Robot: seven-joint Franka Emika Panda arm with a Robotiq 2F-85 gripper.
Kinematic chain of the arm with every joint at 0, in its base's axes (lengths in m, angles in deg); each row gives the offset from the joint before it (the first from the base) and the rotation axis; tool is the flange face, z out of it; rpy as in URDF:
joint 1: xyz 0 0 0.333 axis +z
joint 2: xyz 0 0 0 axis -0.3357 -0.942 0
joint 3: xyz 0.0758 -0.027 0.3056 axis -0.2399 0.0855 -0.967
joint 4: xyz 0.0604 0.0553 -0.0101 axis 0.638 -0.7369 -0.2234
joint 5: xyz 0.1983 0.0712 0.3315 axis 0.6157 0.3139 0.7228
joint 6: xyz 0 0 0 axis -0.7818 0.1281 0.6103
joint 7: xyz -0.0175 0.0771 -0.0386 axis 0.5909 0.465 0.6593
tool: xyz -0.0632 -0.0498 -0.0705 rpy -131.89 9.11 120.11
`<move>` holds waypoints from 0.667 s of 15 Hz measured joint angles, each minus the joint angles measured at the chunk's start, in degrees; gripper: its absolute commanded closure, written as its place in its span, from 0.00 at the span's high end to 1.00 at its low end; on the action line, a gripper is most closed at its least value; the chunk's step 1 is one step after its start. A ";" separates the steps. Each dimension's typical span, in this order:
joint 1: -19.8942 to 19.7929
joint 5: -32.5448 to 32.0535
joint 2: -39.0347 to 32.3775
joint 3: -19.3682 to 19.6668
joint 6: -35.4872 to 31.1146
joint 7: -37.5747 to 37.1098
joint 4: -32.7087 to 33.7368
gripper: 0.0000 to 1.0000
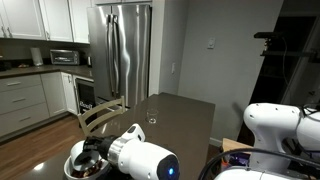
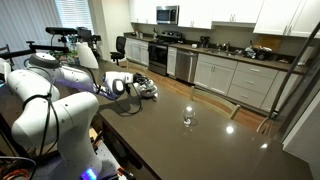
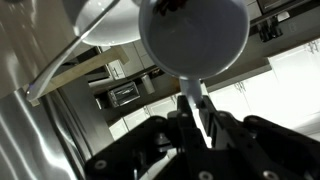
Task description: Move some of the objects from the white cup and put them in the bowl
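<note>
One tall stainless-steel fridge (image 1: 125, 50) stands behind everything we can see. One long dark surface (image 1: 185, 115) (image 2: 200, 145) runs out from it in both exterior views. We count one white jointed robot arm (image 1: 145, 158) (image 2: 50, 110), reaching over the near end of the surface. One wooden chair with a curved back (image 1: 100, 113) is at the surface's edge, between the fridge and the arm.

We count one wide round white bowl (image 1: 72, 162), resting on the surface at that same end, directly under the arm's tip. We cannot tell what the dark mass inside it is.

One black pincer (image 3: 195, 105) (image 1: 95, 150) hangs just over the bowl. In the wrist view its fingers are pressed together on a narrow pale stem. That stem runs to one small round white cup (image 3: 195, 35), so the cup is pinched and held off the surface, just beside a larger white curved edge.

One tiny clear glass (image 1: 152, 118) (image 2: 188, 118) stands upright and alone mid-surface, well apart from the bowl.

We cannot make out any small reddish-brown loose bits well enough to count them.
</note>
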State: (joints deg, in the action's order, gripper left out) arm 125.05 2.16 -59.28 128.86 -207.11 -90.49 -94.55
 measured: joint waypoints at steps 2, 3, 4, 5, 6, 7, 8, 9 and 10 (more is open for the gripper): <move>-0.16 0.04 0.03 0.06 0.00 0.08 0.01 0.06; -0.25 0.03 0.03 0.09 0.00 0.08 0.01 0.06; -0.31 0.03 0.03 0.16 0.00 0.08 0.01 0.06; -0.37 0.03 0.03 0.25 0.00 0.08 0.01 0.06; -0.48 0.32 0.09 0.26 -0.01 0.28 0.03 0.06; -0.60 0.28 0.14 0.33 -0.01 0.34 0.03 0.06; -0.80 0.47 0.27 0.35 -0.07 0.44 0.06 0.06; -1.02 0.33 0.48 0.41 -0.08 0.49 0.08 0.06; -1.19 0.16 0.77 0.50 -0.08 0.49 0.08 0.06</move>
State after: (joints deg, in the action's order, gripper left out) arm 123.85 2.32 -58.51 129.35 -207.19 -90.01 -94.48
